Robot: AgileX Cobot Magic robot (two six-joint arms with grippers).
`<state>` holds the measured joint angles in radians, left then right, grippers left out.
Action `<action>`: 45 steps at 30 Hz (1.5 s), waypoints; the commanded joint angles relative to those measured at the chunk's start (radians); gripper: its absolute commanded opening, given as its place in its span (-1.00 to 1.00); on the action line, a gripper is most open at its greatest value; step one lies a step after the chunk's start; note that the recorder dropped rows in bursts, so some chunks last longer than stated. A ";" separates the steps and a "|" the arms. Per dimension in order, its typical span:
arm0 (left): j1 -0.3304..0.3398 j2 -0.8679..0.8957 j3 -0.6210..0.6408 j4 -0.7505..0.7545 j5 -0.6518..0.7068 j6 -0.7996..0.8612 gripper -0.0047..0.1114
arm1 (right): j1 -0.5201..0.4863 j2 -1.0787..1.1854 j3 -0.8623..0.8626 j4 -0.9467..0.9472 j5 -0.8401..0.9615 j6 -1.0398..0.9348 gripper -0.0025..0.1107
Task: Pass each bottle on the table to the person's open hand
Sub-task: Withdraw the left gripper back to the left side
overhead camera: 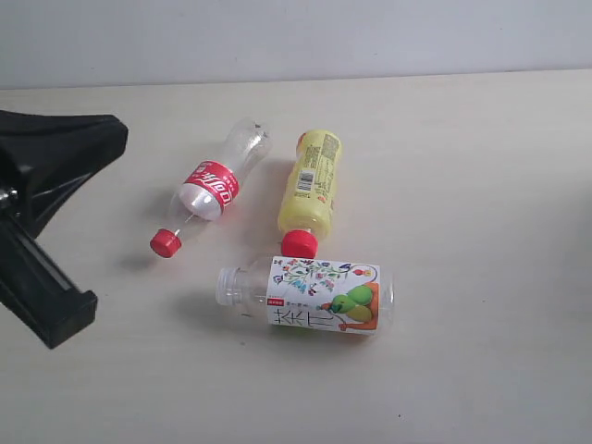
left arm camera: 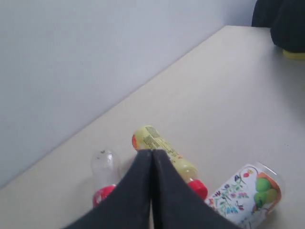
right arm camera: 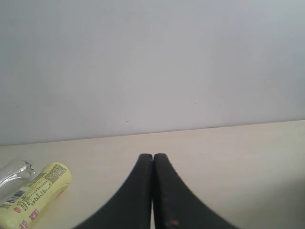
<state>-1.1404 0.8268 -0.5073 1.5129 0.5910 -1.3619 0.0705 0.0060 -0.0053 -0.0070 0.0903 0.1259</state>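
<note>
While jaws (both pairs) stand pressed together, bottles (left arm camera: 148, 139) lie apart, beyond left pair.

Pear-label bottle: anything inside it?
Pear-label bottle lies on its side; its clear neck and base ends look empty. The wrap label hides the middle, so contents there cannot be seen.

Plain grey-white wall (overhead camera: 296, 37), pale beige tabletop (overhead camera: 481, 185), soft even light
</note>
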 commanded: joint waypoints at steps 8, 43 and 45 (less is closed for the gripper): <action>-0.006 -0.023 0.023 -0.048 -0.002 0.004 -0.92 | -0.005 -0.006 0.005 0.000 -0.003 0.000 -0.96; -0.006 -0.058 0.112 0.232 -0.171 -0.007 -0.92 | -0.005 -0.006 0.005 0.000 -0.003 0.000 -0.96; -0.006 -0.058 0.112 0.232 -0.173 -0.005 -0.92 | -0.005 -0.006 0.005 0.000 -0.003 0.000 -0.96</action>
<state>-1.1427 0.7775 -0.3990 1.7348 0.4186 -1.3620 0.0705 0.0060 -0.0053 -0.0070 0.0903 0.1259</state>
